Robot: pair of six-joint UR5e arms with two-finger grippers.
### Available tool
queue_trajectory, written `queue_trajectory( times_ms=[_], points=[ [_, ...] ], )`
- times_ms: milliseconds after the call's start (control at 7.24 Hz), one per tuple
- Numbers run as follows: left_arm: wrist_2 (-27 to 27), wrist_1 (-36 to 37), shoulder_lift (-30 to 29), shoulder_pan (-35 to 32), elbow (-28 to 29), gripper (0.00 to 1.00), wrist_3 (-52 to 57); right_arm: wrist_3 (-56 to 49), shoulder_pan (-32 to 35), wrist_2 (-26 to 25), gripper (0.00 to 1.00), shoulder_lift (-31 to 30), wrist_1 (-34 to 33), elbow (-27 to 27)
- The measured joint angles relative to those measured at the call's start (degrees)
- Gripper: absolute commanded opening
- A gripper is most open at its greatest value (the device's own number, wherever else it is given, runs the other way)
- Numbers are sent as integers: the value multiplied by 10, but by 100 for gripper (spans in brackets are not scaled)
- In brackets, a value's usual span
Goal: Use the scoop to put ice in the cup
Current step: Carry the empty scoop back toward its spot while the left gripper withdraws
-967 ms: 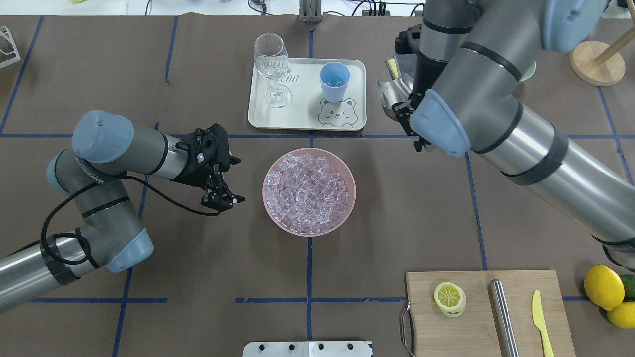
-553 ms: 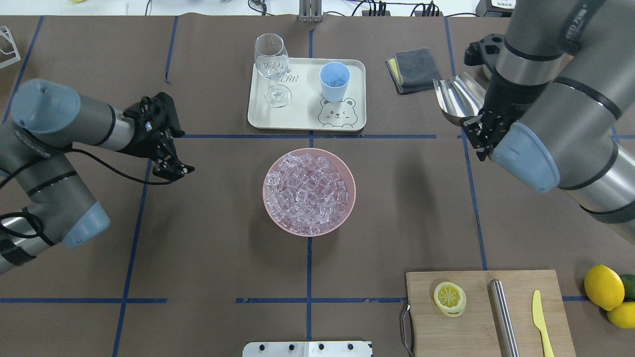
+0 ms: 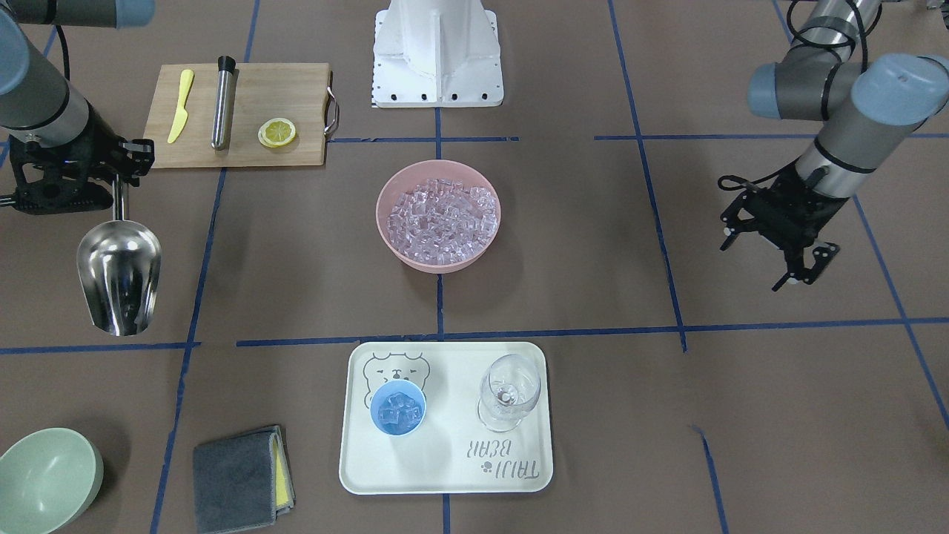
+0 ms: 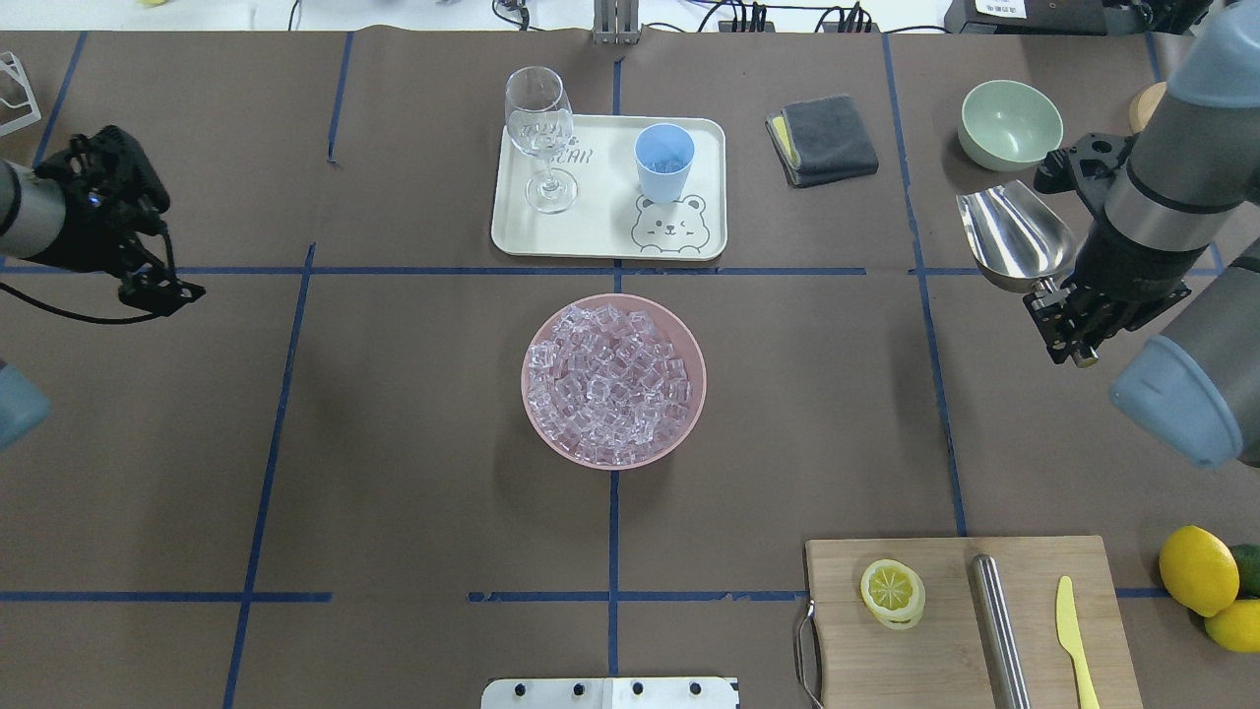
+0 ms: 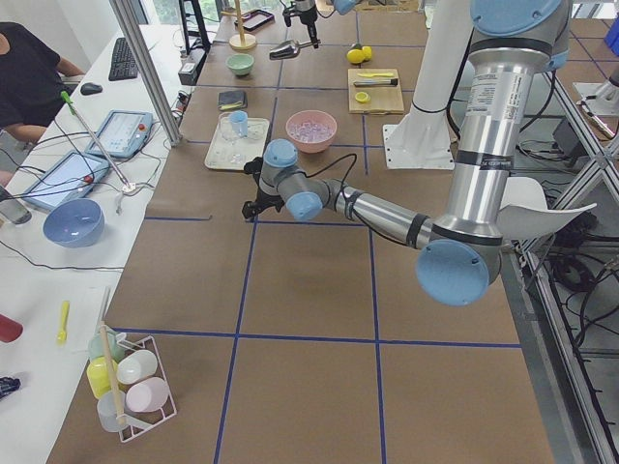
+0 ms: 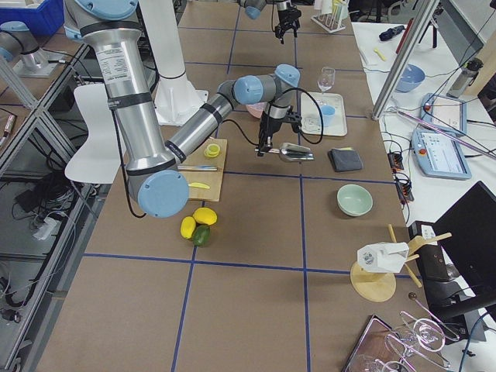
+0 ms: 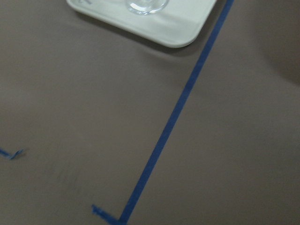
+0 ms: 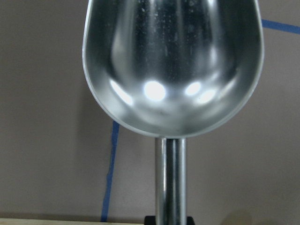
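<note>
The ice [image 4: 613,382] fills a pink bowl [image 4: 689,335] at the table's centre, also in the front view [image 3: 439,219]. The light-blue cup [image 4: 664,162] stands on a cream tray [image 4: 600,241] and holds a few cubes [image 3: 398,409]. My right gripper [image 4: 1068,317] is shut on the rod handle of the steel scoop [image 4: 1014,236]. It holds the scoop above the table far right of the tray. The trough is empty in the right wrist view [image 8: 172,65]. My left gripper [image 4: 162,288] hangs open and empty at the far left [image 3: 808,267].
A wine glass [image 4: 539,138] stands on the tray beside the cup. A grey cloth [image 4: 822,138] and a pale green bowl [image 4: 1011,123] lie at the back right. A cutting board [image 4: 945,630] holds a lemon slice, a steel cylinder and a yellow knife. Lemons [image 4: 1196,569] lie beside the board.
My right arm has carried the scoop from beside the tray out to the right. My left arm has swung away from the bowl to the far left.
</note>
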Motion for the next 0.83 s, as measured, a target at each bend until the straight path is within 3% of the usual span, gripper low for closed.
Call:
queue_trajectory(
  times_ms=[138,415,829],
  points=[
    [-1,21,15,-35,3,100,0,6,1,-5,0,-24,26,1],
    [-23,151,11,-122,3,100,1,35,2,-17,0,-68,89,1],
    [-99,274,1,-189,9,100,0,120,-3,-17,0,-142,225,-4]
  ],
)
